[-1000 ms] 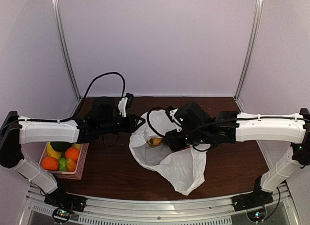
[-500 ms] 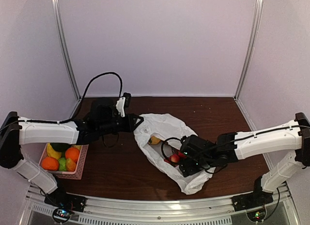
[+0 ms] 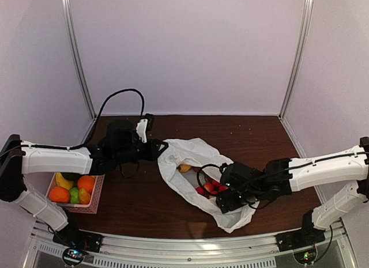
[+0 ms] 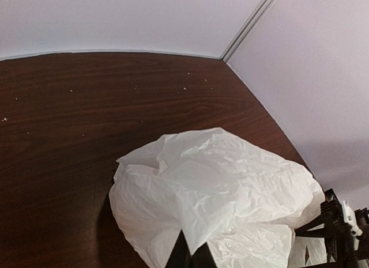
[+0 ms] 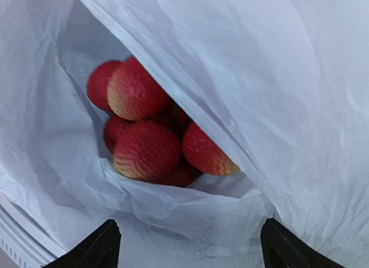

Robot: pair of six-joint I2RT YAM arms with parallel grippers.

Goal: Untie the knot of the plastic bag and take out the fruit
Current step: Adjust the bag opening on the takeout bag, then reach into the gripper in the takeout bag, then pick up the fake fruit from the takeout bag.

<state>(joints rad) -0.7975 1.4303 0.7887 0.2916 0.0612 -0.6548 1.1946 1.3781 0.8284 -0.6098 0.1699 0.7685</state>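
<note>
Plastic bag (image 4: pixel 219 187), thin crinkly white

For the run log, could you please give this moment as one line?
left gripper: shut on plastic bag | right gripper: open, facing bag mouth | red fruit: inside bag

Lab booth: white walls (image 3: pixel 184 49), aluminium frame (image 3: pixel 78 55).

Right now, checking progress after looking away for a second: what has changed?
The right gripper pulled back from the middle of the plastic bag to its near end, fingers spreading wide, now aimed at the red fruit inside. The left gripper still pinches the bag's edge; the pink basket is unchanged.
</note>
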